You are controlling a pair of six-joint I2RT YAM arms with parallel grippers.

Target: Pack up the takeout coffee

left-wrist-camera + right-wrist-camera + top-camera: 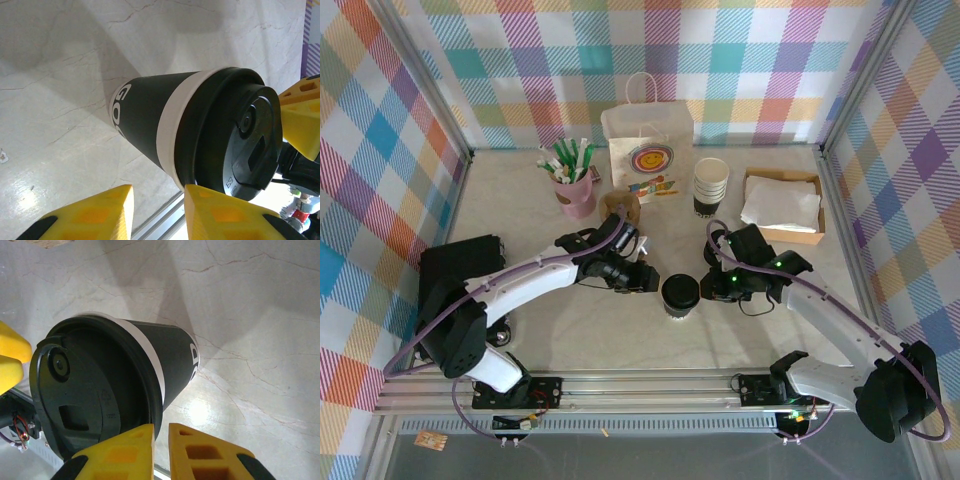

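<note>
Mid-table, toward the near edge: the takeout coffee [680, 294] stands upright on the table [580, 345], with its black lid [250, 145] on. We see it flanked, with the left gripper [648, 279] just beside it on one side and the right gripper [713, 286] just beside it on the other.

Left wrist view: the left pincer's yellow fingers [100, 217] are slightly spread with nothing between them. The cup sits past the tips, and the lid rim is right at one finger. We can't tell if it touches.

Right wrist view: the right pincer's fingers [200, 455] are nearly pressed together with only a slit left, pinching nothing. The cup is just beside one tip.

Further back: paper bag [648, 150], pink cup of straws [576, 192], stack of lidless cups [710, 187] and a cardboard tray [815, 235] with napkins.
</note>
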